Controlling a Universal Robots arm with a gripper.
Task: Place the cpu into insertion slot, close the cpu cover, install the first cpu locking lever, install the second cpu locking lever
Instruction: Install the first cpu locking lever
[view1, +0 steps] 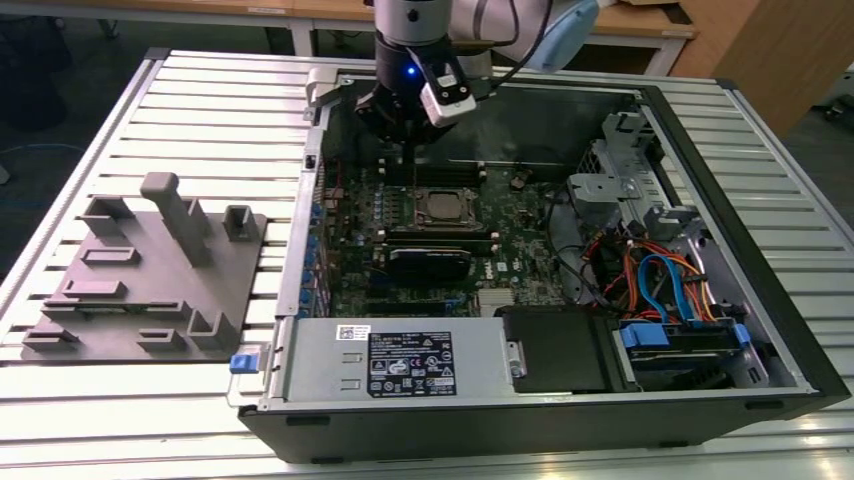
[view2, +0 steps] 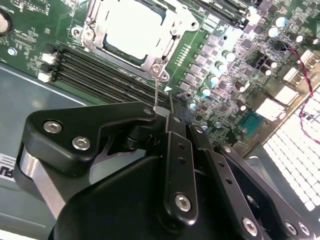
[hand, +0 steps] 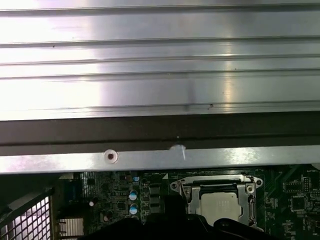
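The cpu (view2: 131, 27) lies with its silver top up in the insertion slot (view1: 443, 209) on the green board, with the cpu cover (view2: 172, 44) framing it flat. A thin wire locking lever (view2: 157, 90) rises from the socket's corner up to my gripper (view2: 162, 111), whose black fingers are shut on its end. In the exterior view my gripper (view1: 404, 140) hangs just beyond the socket's far side, inside the open computer case. The first wrist view shows the cpu (hand: 220, 206) under the cover (hand: 189, 196).
Long black memory slots (view2: 100, 75) run beside the socket. A black card (view1: 430, 262), a power supply (view1: 387, 360) and cable bundles (view1: 661, 280) fill the case. A grey fixture plate (view1: 147, 270) lies on the slatted table (hand: 160, 60) on the exterior view's left.
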